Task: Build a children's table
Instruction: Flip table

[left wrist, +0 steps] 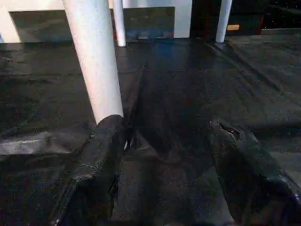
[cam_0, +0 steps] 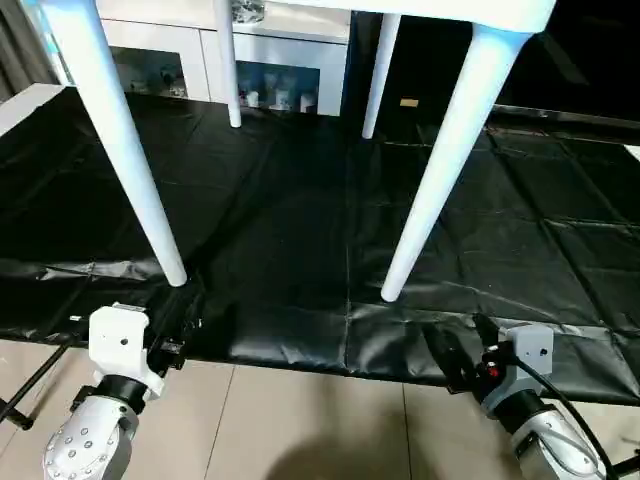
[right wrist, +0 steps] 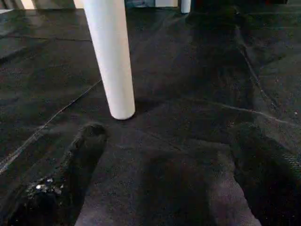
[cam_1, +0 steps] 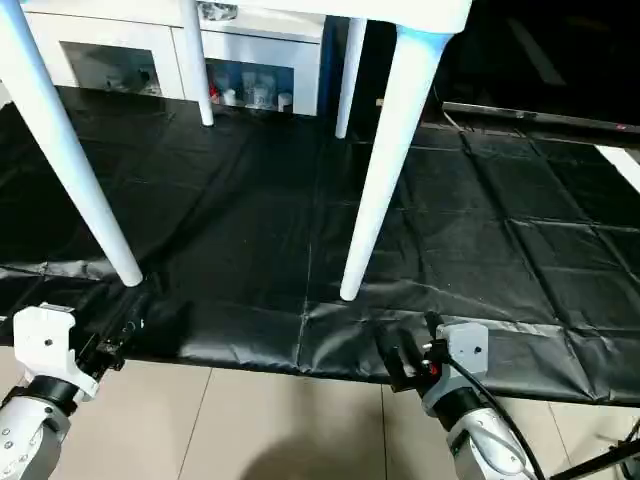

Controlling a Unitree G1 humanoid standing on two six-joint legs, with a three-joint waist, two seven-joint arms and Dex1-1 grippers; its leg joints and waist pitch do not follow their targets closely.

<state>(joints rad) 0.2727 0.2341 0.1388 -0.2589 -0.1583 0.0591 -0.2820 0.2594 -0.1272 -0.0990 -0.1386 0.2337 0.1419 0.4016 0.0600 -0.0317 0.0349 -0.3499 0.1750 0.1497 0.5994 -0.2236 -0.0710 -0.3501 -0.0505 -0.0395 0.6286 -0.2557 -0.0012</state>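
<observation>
- Standing upright on all four legs, the children's table (cam_0: 440,15) rests on the black sheet (cam_0: 300,200) that covers the floor, with its white top at the upper edge of the head views and a white glass-door cabinet (cam_0: 270,70) behind it.
- Judging by its look, the table is moulded plastic: probably light, stiff and fairly slick, so a pinch on a tapered leg could slide toward the thinner end.
- The best hold is likely high on a leg, where it is thicker, or at the rim of the top; the feet offer little to grip.
- The left gripper (cam_0: 185,325) sits low at the sheet's near edge, just beside the foot of the near left leg (cam_0: 120,140); its fingers are parted and hold nothing, one finger (left wrist: 101,155) close in front of that foot.
- The right gripper (cam_0: 462,355) is spread wide and empty, near the foot of the near right leg (cam_0: 440,160) but apart from it, with sheet between.
- The two far legs (cam_0: 228,70) stand well apart from both grippers.
- With all legs seated and the table upright, the build looks finished.
</observation>
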